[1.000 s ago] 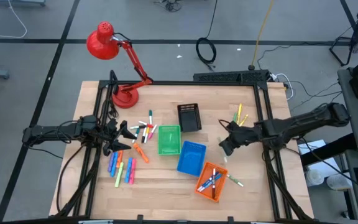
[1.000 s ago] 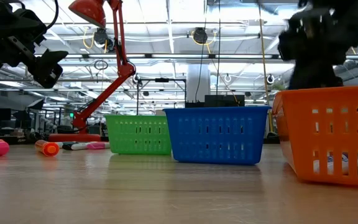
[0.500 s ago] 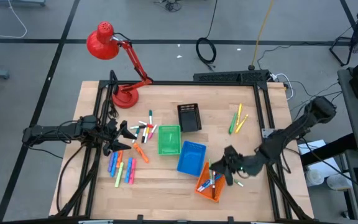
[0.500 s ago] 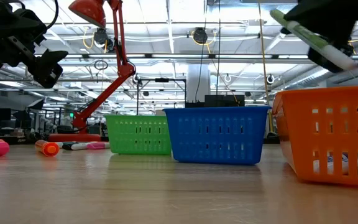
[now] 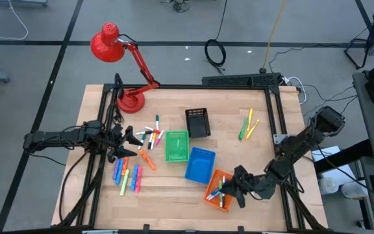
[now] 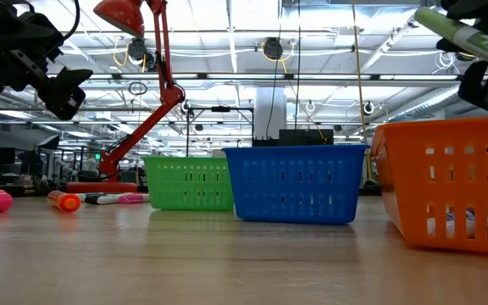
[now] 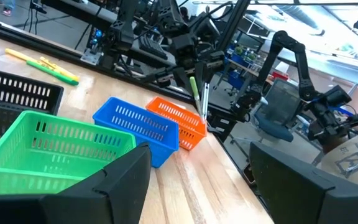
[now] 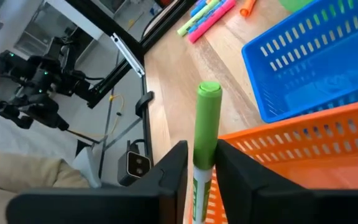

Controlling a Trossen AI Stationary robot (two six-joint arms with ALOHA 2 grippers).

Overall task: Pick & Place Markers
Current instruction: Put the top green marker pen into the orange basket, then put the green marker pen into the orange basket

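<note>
My right gripper (image 5: 229, 190) hovers over the orange basket (image 5: 214, 188) near the table's front edge, shut on a green marker (image 8: 207, 118) whose capped end sticks out past the fingertips. Several markers lie in that basket. More markers lie loose on the table: a cluster (image 5: 149, 138) by the green basket, a row (image 5: 127, 177) at the near left, and a few (image 5: 248, 125) at the far right. My left gripper (image 5: 134, 138) waits open, level, at the table's left above the cluster. My right gripper pinches the marker's barrel (image 8: 201, 163) between its two fingers, below the green cap. The marker is lifted clear and tilted (image 6: 464, 34) above the orange basket's rim (image 8: 303, 127).
A green basket (image 5: 176, 145), a blue basket (image 5: 199, 164) and a black basket (image 5: 198, 122) stand mid-table. A red desk lamp (image 5: 119, 47) has its base at the far left corner. Bare wood lies at the near middle and near right.
My right gripper has swung from the table's middle right toward the near edge and come over the orange basket, turning and tipping on the way, with the green marker still between its fingers. The left arm has kept still.
</note>
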